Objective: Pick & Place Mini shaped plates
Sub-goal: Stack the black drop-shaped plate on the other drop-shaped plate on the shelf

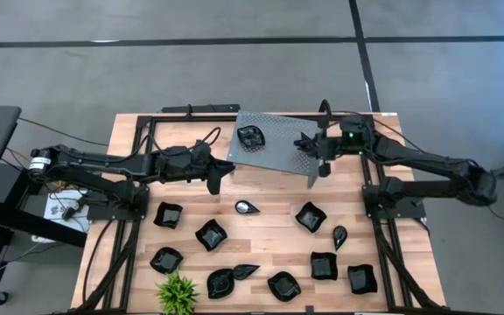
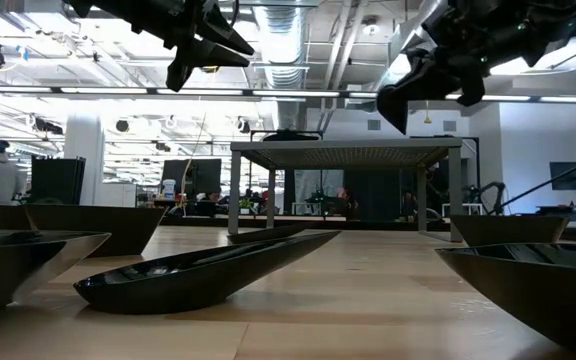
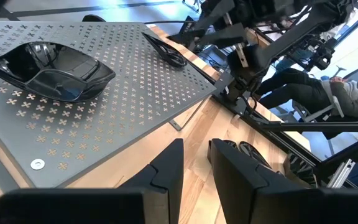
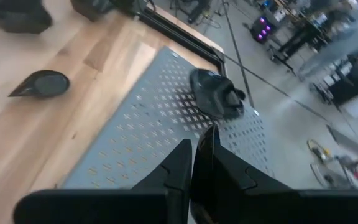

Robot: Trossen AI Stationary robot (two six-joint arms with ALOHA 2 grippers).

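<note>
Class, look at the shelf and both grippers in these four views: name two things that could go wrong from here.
1. The right gripper hangs over the grey shelf pinching a thin dark piece; a loose grip might drop it.
2. The left gripper, empty, hovers beside the shelf's edge; advancing carelessly, it could bump the shelf and shift the plate lying there.

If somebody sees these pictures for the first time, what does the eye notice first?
Probably the grey perforated shelf at the table's far edge, with one glossy black plate on it. Both arms hang above it: the left gripper at its left end, the right gripper over its right. More black plates dot the wood.
</note>
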